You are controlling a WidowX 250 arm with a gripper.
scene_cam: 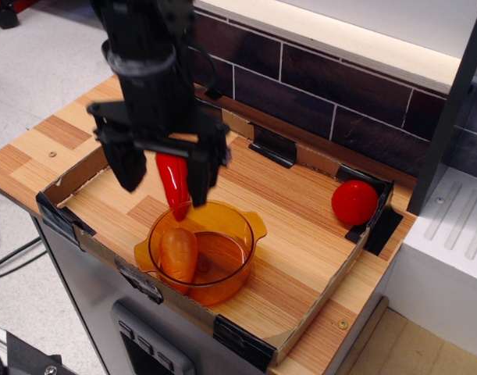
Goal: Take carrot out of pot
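Chili pepper [172,181] half hidden behind gripper [165,176]; jaws spread wide, holding nothing, above carrot [178,253] in pot [222,273].

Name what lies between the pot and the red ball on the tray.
Nothing: in the single camera view, only bare wood-grain floor of the tray lies between the pot and the red ball.

- The hand [165,186] covers the upper half of the red chili pepper [174,178]; only its lower body and tip show between the two fingers.
- The arm above the hand is cut off at the 12 o'clock edge.
- The counter [62,131] runs out of view at 9 o'clock.
- The pot [236,228] wall tints and blurs the carrot [178,251] behind its near side.
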